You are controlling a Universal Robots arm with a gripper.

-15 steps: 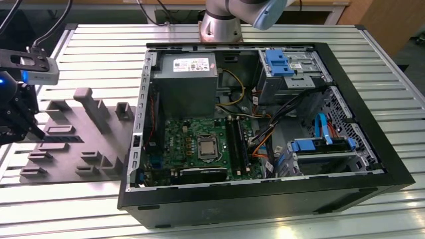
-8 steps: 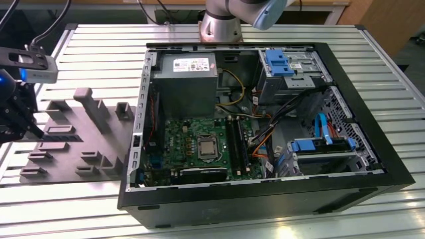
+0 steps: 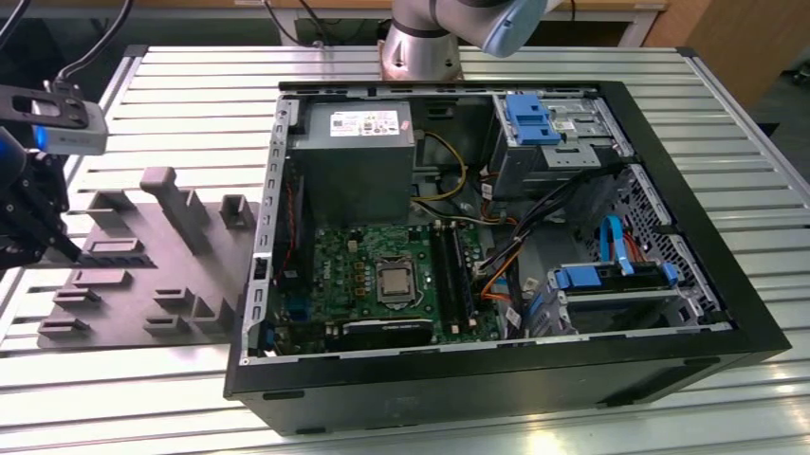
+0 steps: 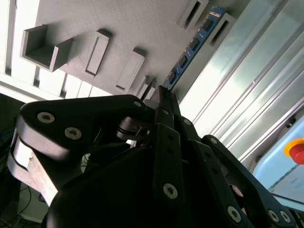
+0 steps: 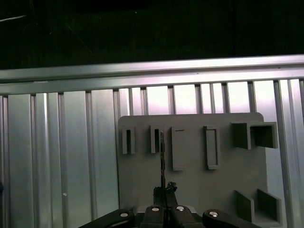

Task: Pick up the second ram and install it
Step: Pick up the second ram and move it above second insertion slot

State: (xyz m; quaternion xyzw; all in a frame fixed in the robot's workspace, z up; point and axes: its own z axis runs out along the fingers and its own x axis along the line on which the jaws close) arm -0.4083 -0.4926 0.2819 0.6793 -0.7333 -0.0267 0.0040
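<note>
My gripper (image 4: 164, 97) is shut on the second ram (image 4: 192, 45), a thin bluish stick with a row of black chips that juts out from the fingertips. The first wrist view shows the second ram (image 5: 162, 154) edge-on, sticking out of the gripper (image 5: 165, 192) in front of the narrow slots of the grey fixture plate (image 5: 190, 190). At the exterior view's far left, the gripper (image 3: 38, 242) hangs over the left end of the fixture plate (image 3: 152, 275). Inside the open computer case (image 3: 506, 379), long dark memory slots (image 3: 452, 275) run beside the silver processor (image 3: 395, 281) on the green motherboard (image 3: 341, 275).
Grey posts and pockets (image 3: 171, 204) stand up from the fixture plate. The case holds a power supply (image 3: 355, 152), blue drive brackets (image 3: 532, 118) and loose cables (image 3: 506, 256). The arm's base (image 3: 424, 47) stands behind the case on the slatted metal table (image 3: 190, 95).
</note>
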